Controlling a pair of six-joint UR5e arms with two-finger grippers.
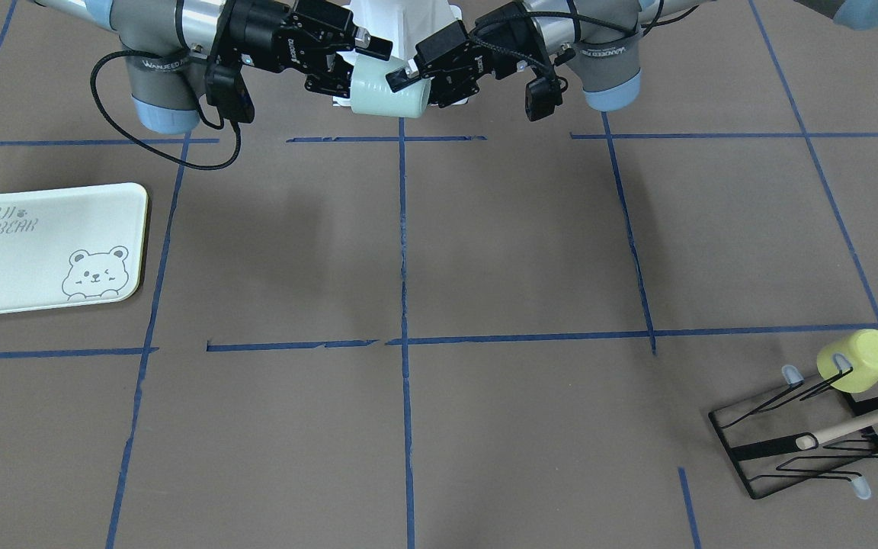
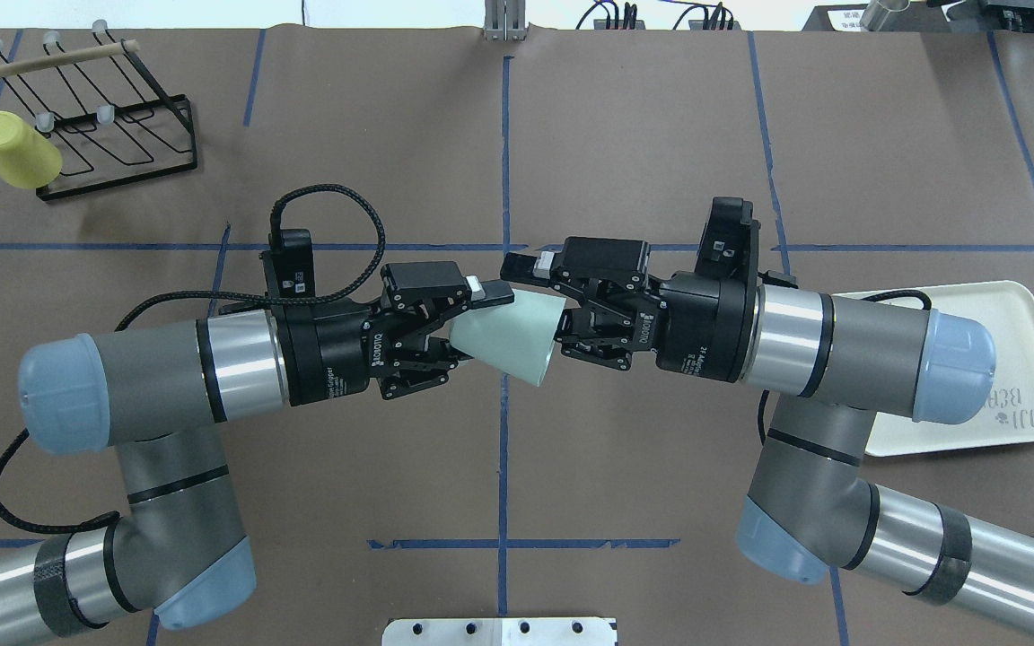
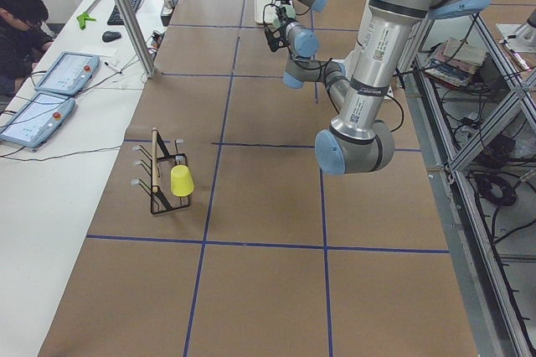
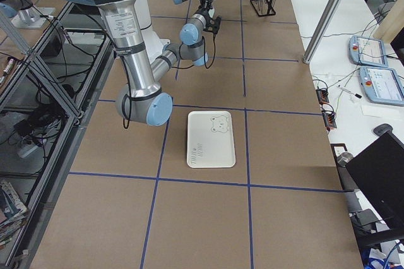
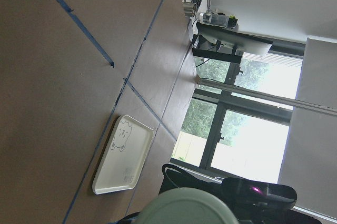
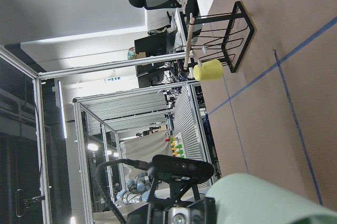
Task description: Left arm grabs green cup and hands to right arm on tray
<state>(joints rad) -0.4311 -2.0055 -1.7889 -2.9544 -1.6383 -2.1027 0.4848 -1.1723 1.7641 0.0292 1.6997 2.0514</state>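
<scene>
The green cup [image 2: 508, 339] lies on its side in the air over the table's middle line. It also shows in the front view [image 1: 386, 90]. My left gripper [image 2: 463, 330] is shut on its narrow base end. My right gripper [image 2: 542, 309] faces it from the other side, jaws spread open around the cup's wide rim end. The cup fills the bottom of the left wrist view [image 5: 184, 208] and the right wrist view [image 6: 263, 203]. The tray [image 2: 1011, 341] with the bear lies flat on the table under my right forearm and is also in the front view [image 1: 27, 252].
A yellow cup [image 2: 14, 151] hangs on a black wire rack [image 2: 113, 117] with a wooden bar at the far left corner. Blue tape lines cross the brown table. Two tablets lie on a side desk [image 3: 25, 30].
</scene>
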